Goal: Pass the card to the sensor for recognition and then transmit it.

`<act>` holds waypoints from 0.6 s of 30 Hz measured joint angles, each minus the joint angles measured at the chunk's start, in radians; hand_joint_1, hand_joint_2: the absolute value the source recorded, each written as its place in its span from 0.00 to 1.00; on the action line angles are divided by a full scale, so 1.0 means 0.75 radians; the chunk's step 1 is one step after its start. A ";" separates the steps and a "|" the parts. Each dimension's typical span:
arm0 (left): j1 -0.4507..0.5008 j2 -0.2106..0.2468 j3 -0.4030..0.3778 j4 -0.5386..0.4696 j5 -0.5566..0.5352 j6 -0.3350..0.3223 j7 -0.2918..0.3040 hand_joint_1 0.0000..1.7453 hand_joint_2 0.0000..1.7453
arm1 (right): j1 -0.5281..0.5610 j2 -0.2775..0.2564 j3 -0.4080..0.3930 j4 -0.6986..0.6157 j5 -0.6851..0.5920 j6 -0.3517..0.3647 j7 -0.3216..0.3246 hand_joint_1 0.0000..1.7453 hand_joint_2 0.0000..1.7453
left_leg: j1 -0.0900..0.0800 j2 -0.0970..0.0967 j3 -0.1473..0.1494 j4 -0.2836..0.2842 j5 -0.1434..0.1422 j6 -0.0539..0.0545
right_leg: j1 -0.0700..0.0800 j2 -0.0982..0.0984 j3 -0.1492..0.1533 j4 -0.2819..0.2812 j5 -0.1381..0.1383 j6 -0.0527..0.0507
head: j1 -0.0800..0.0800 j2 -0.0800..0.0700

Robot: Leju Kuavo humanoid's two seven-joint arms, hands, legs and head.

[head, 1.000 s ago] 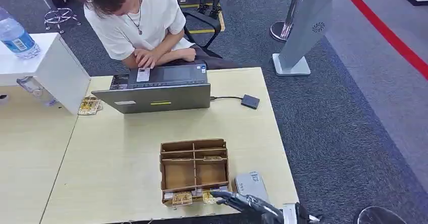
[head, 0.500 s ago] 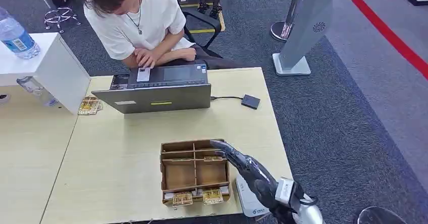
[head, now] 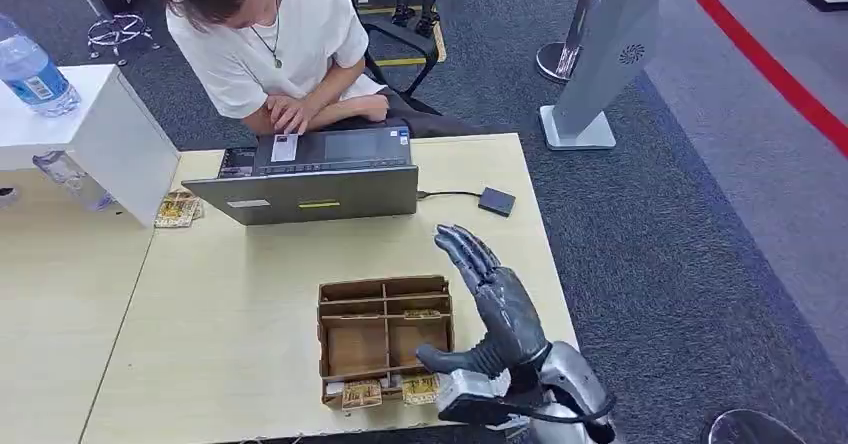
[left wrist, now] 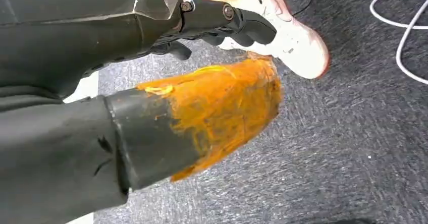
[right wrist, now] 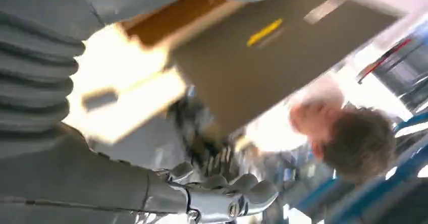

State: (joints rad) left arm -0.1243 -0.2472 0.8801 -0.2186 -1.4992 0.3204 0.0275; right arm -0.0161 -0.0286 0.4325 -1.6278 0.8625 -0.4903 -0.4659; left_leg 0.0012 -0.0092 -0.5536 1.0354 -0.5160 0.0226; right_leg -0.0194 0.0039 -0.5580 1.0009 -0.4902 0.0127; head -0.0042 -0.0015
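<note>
My right hand (head: 490, 304) is raised above the table's right side, next to the wooden box (head: 385, 336). Its fingers are spread and it holds nothing. Several patterned cards (head: 361, 394) stand in the box's front slots. The small black sensor (head: 496, 201) lies at the far right of the table, cabled to the laptop (head: 315, 192). The right wrist view is blurred; it shows my right hand's fingers (right wrist: 222, 193) and the laptop's grey back (right wrist: 252, 57). My left hand (left wrist: 222, 19) hangs over the carpet, fingers stretched out, holding nothing.
A person (head: 270, 44) sits behind the laptop with a hand on its keyboard. A white box (head: 100, 134) with a water bottle (head: 30, 69) stands at the left. More cards (head: 178, 209) lie beside it. A grey stand (head: 600, 54) rises on the carpet to the right.
My right hand has risen from low at the box's front edge, swept up along its right side and turned upright with the fingers spread. It now covers the grey flat object by the box.
</note>
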 joint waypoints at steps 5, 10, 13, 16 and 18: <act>-0.003 -0.007 -0.003 0.000 -0.012 -0.004 0.011 0.00 0.00 | -0.021 -0.001 0.078 0.068 0.331 -0.196 0.125 0.00 1.00 | 0.000 0.000 0.000 0.000 0.000 0.000 | 0.000 0.000 0.000 0.000 0.000 0.000 | 0.000 0.000; -0.006 -0.022 -0.004 0.000 -0.015 -0.007 0.018 0.00 0.00 | -0.051 -0.008 0.136 0.120 0.481 -0.246 0.203 0.00 1.00 | 0.000 0.000 0.000 0.000 0.000 0.000 | 0.000 0.000 0.000 0.000 0.000 0.000 | 0.000 0.000; -0.007 -0.028 -0.004 0.000 -0.015 -0.008 0.017 0.00 0.00 | -0.062 -0.015 0.162 0.141 0.531 -0.250 0.229 0.00 1.00 | 0.000 0.000 0.000 0.000 0.000 0.000 | 0.000 0.000 0.000 0.000 0.000 0.000 | 0.000 0.000; -0.010 -0.033 -0.004 0.000 -0.015 -0.009 0.017 0.00 0.00 | -0.071 -0.023 0.186 0.157 0.550 -0.247 0.240 0.00 1.00 | 0.000 0.000 0.000 0.000 0.000 0.000 | 0.000 0.000 0.000 0.000 0.000 0.000 | 0.000 0.000; -0.012 -0.037 -0.004 0.000 -0.015 -0.012 0.017 0.00 0.00 | -0.080 -0.031 0.205 0.168 0.556 -0.241 0.251 0.00 1.00 | 0.000 0.000 0.000 0.000 0.000 0.000 | 0.000 0.000 0.000 0.000 0.000 0.000 | 0.000 0.000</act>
State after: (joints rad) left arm -0.1334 -0.2746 0.8770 -0.2186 -1.5106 0.3117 0.0404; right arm -0.0764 -0.0519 0.5863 -1.5019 1.2791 -0.6707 -0.2778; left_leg 0.0011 -0.0091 -0.5535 1.0355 -0.5160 0.0226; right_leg -0.0194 0.0040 -0.5582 1.0008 -0.4901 0.0128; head -0.0042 -0.0015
